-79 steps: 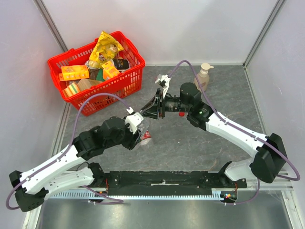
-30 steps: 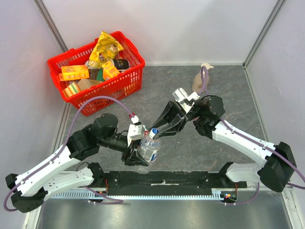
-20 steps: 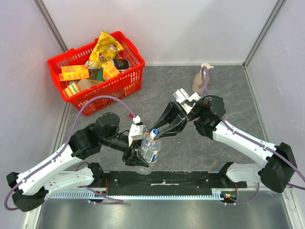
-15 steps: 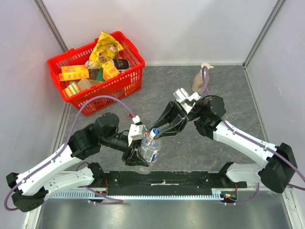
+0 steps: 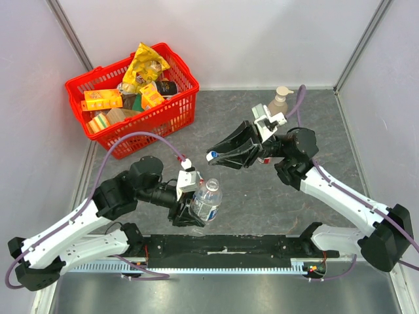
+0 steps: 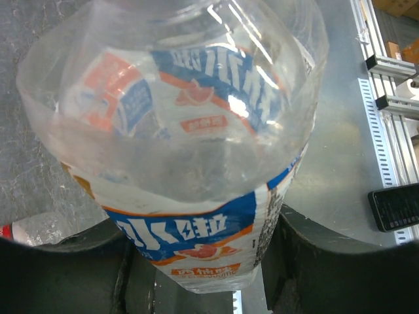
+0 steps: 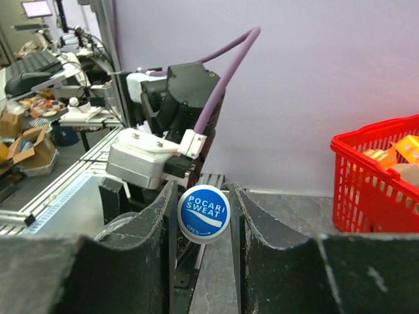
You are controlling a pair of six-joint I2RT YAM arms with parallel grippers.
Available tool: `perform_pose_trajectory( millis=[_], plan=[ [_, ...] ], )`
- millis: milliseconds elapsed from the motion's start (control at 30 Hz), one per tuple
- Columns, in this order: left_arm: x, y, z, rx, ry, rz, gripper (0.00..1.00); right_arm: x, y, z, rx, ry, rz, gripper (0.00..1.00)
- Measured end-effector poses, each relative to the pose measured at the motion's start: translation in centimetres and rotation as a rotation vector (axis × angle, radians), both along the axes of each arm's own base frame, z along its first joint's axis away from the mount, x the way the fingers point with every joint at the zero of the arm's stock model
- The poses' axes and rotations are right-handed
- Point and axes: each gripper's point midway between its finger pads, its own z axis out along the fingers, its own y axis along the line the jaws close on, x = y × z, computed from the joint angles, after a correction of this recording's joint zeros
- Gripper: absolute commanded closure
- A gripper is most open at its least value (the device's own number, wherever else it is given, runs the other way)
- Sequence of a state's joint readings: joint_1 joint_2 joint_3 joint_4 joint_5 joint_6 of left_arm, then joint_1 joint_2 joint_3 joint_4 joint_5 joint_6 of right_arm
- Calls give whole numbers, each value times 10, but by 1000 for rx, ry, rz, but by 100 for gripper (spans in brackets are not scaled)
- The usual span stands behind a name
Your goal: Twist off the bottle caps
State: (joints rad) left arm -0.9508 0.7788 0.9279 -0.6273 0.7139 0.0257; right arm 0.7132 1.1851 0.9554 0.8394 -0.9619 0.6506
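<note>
We find the blue cap (image 7: 203, 205) off, pinched by the right gripper (image 5: 215, 156) at twelve o'clock of the bottle (image 5: 207, 199) (left gripper (image 6: 203, 268) clamps it); next, we judge, set the cap down.

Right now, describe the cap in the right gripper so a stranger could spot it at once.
Between the red basket and the soap dispenser, the right gripper hangs over the table. Pinched at its tip is a small round cap, the only one topped blue with white Pocari Sweat lettering.

Your left arm (image 5: 65, 232) and right arm (image 5: 340, 193) wear white shells over black joints; purple cables (image 5: 141, 135) trail each; fingers (image 7: 131, 261) are black.
</note>
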Motion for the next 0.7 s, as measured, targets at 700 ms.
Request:
perform_pose_trajectory(
  millis=[700],
  plan=[
    [41,15,-7,32,-129,255,98,102,8,-78,-210,247,-451,100]
  ],
)
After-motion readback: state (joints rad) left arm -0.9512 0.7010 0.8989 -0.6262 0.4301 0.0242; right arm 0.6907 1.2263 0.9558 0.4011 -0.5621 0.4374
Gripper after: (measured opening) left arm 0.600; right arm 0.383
